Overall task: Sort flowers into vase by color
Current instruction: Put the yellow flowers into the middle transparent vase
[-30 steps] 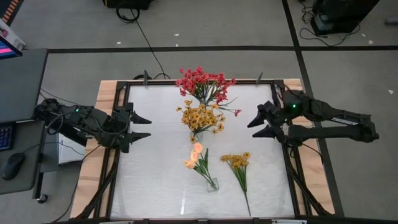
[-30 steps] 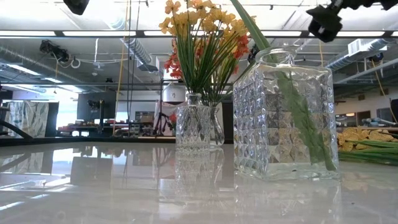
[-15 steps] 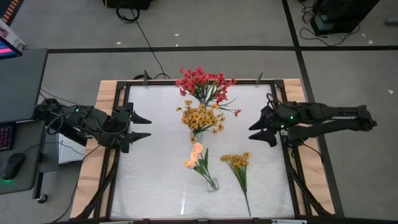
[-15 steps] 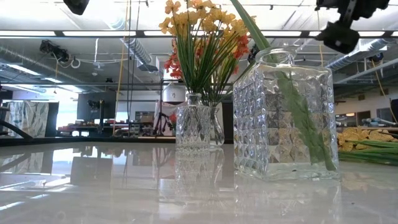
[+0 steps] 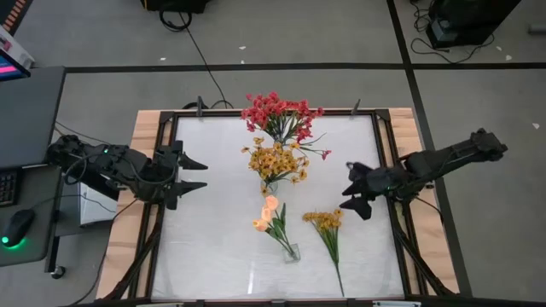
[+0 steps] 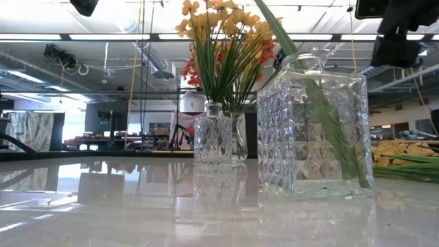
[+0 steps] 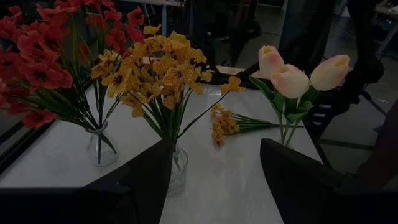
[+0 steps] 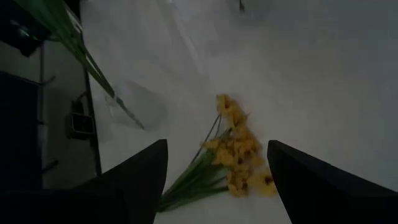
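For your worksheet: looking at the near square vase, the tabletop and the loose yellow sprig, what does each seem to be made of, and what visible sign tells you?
Square vase: seemingly clear pressed glass; faceted diamond pattern, stems visible through it.
Tabletop: a glossy white sheet, perhaps acrylic or laminate; it mirrors the vases.
Loose yellow sprig: probably artificial, fabric or plastic; uniform blossoms, stiff stem, though the pictures leave it open.

Table (image 5: 205, 247): white glossy top, dark frame, wooden side edges.
On it: vase of red flowers (image 5: 281, 115) at the far edge; vase of yellow flowers (image 5: 275, 162) just nearer; clear vase with peach buds (image 5: 271, 213) nearer still; loose yellow sprig (image 5: 328, 232) lying flat beside it.
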